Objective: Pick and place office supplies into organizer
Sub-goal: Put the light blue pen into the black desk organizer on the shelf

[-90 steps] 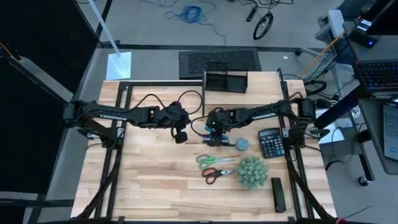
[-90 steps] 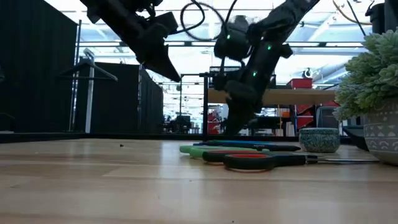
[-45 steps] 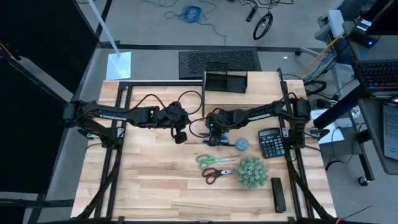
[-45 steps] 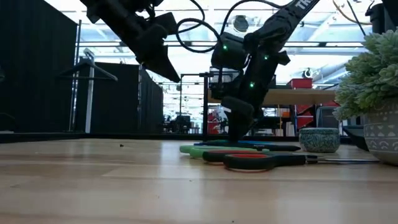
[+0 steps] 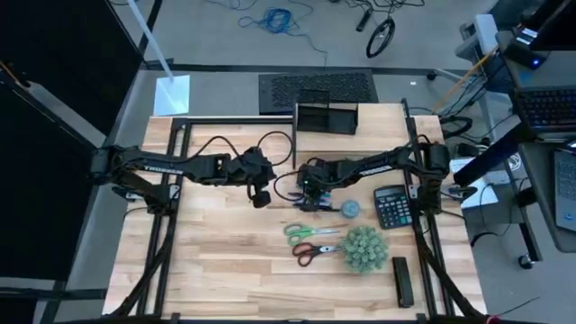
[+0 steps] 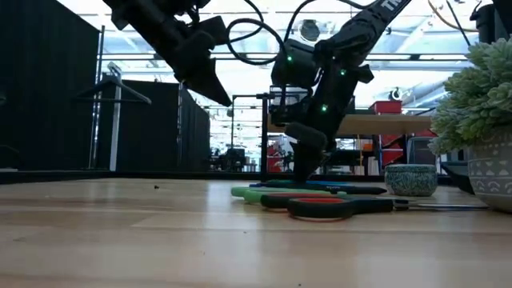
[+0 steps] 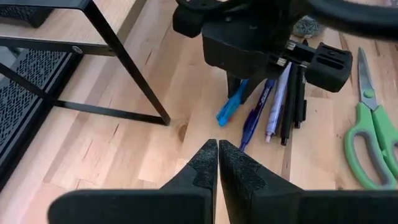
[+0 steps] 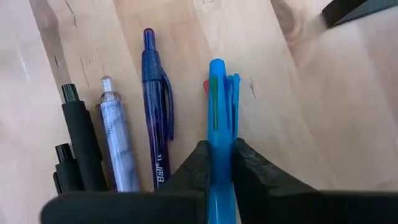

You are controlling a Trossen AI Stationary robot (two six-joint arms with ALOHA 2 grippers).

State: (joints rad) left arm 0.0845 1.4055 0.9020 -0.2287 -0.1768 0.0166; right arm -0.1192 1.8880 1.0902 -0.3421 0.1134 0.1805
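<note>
Bright-blue pen [image 8: 216, 99] now pinched in right tool [image 8: 217, 163], which has dropped to the surface [image 5: 225, 261] since a second ago | pickup underway, organizer [image 5: 326, 117] awaits at far edge | pen: slim, multicolour-click, beside four pens | left tool [image 7: 217, 163] clenched empty, hovering nearby

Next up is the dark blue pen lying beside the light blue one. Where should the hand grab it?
Take the dark blue pen across its bare mid-barrel, from straight above. It lies flat with pens close on both sides, so the fingers need to slip into narrow gaps. The right hand is shut on the light blue pen.
</note>
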